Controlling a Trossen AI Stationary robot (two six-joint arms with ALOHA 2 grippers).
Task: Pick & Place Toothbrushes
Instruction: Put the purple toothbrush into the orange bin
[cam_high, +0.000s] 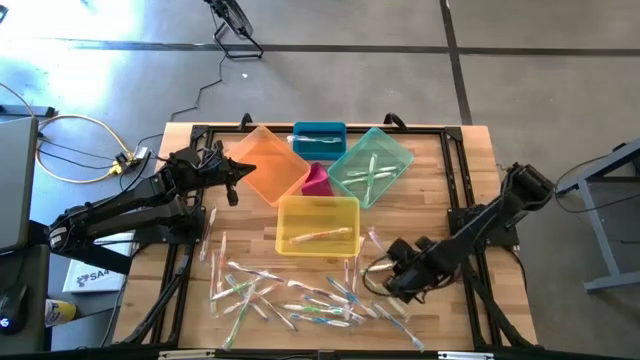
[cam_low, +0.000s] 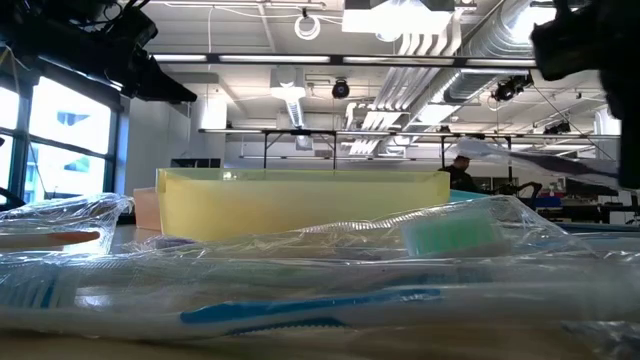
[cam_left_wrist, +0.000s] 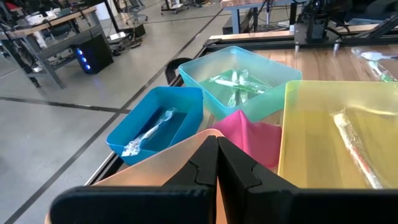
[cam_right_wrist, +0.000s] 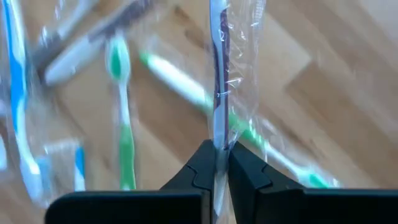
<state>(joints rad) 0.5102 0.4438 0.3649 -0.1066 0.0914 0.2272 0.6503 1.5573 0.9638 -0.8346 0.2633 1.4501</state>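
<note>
We see the right gripper (cam_right_wrist: 221, 163) at the lower right of the high view, over the edge of the scattered toothbrushes (cam_high: 300, 295) on the wooden table (cam_high: 460, 160). Its fingers are pinched nearly together on one wrapped toothbrush (cam_right_wrist: 217, 74), which stands up between them in its clear wrapper; the right wrist view shows it clamped at the fingertips, above green and blue brushes lying on the wood.

The left gripper (cam_left_wrist: 217, 163) sits at the upper left of the high view, over the orange bin (cam_high: 262, 165), its fingers pressed fully together and holding nothing.

Most toothbrushes lie loose along the bottom centre of the high view, below the yellow bin (cam_high: 317, 225). We also see one in the yellow bin, a few in the green bin (cam_high: 371, 166), and one in the blue bin (cam_left_wrist: 158, 121). A small pink bin (cam_high: 317, 181) sits between them.
</note>
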